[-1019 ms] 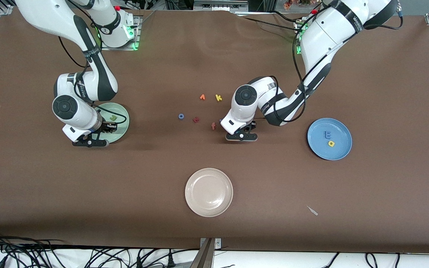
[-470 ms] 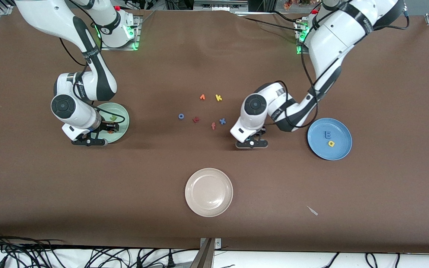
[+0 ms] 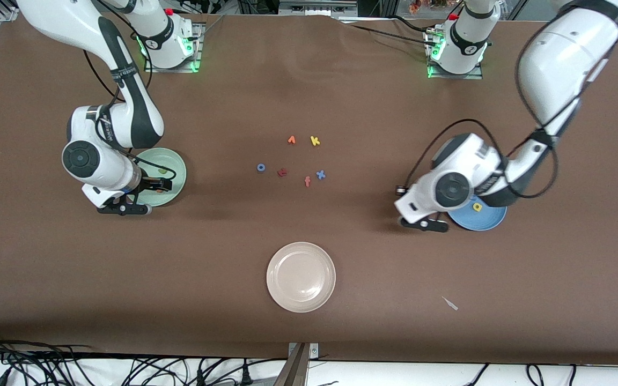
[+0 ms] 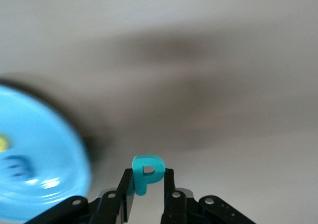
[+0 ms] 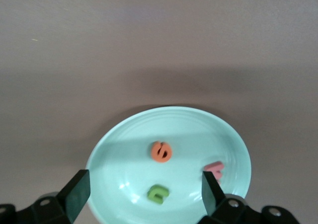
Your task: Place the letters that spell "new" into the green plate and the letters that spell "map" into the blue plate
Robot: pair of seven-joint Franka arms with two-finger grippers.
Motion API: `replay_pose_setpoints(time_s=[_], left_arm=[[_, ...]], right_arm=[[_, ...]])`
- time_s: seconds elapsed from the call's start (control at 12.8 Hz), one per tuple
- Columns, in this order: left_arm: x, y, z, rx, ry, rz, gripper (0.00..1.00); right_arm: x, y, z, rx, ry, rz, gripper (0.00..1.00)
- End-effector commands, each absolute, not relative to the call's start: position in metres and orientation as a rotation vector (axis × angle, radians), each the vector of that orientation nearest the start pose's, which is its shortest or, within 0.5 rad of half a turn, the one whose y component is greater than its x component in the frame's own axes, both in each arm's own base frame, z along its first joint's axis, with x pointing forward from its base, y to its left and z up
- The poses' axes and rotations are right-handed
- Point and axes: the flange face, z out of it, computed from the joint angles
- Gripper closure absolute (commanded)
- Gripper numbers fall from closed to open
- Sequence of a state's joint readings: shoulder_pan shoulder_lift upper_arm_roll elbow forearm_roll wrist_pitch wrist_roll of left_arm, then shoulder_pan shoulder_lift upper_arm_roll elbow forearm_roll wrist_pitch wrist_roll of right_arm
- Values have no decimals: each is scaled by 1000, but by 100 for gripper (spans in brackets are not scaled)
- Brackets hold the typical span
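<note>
Teal foam letter "p" (image 4: 147,172) clamped upright in the left claw (image 4: 148,196), over bare brown table (image 3: 373,279) just beside the rim of the round medium-blue plate (image 3: 488,221); on that plate a small yellow foam "p" (image 3: 477,206) and a blue foam "m" (image 4: 15,165). Round pale mint-green plate (image 5: 124,154) toward the right arm's end, carrying an orange foam "e" (image 5: 161,151), an olive-green foam "n" (image 5: 158,193) and a pinkish-red foam "w" (image 5: 214,170), all well apart. Right claw (image 5: 144,194) spread wide over that plate, gripping nothing. Mid-table, a loose scatter: blue ring "o" (image 3: 260,168), dark red letter (image 3: 282,172), orange "f" (image 3: 307,182), blue "x" (image 3: 320,174), orange wedge letter (image 3: 291,140), yellow "k" (image 3: 315,141). Nearer the front camera, a round beige plate (image 3: 301,277) with wide open cloth around it.
</note>
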State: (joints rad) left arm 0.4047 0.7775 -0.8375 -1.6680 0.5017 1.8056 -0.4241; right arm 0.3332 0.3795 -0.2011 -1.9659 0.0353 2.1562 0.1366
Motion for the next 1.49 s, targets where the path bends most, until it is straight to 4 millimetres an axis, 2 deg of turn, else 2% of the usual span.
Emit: replay_pose_setpoints(time_s=[0.0,0.08,0.24,0.31,0.39,0.47,0.55,0.71,0.86,1.02,1.1,1.33,1.41], left_arm=[[608,-121,241,-3021,449,704,87],[610,-103,235,-3011,512,720,87],[612,-57,214,-2983,652,778,85],[612,-40,206,-2969,722,799,81],[613,-27,201,-2946,780,805,58],[614,-23,202,-2938,814,801,1],[622,-14,213,-2949,787,782,0],[637,13,251,-2945,691,859,0],[649,39,287,-2948,588,878,0],[652,65,311,-2953,504,912,0],[650,81,315,-2958,464,928,0],[647,105,334,-2971,391,886,0],[644,117,338,-3011,360,879,0]], right_arm=[[605,95,314,-3147,64,305,1],[612,97,332,-3143,61,251,0],[633,102,390,-3130,34,83,0],[639,102,416,-3126,24,35,0],[639,101,435,-3121,52,15,0],[639,101,456,-3112,42,-37,0],[640,101,476,-3106,38,-84,0],[630,91,517,-3098,39,-132,0],[614,80,541,-3101,47,-42,0],[611,62,570,-3108,79,42,0],[612,59,575,-3115,77,31,0],[616,27,580,-3107,173,11,0],[614,28,584,-3091,164,3,0]])
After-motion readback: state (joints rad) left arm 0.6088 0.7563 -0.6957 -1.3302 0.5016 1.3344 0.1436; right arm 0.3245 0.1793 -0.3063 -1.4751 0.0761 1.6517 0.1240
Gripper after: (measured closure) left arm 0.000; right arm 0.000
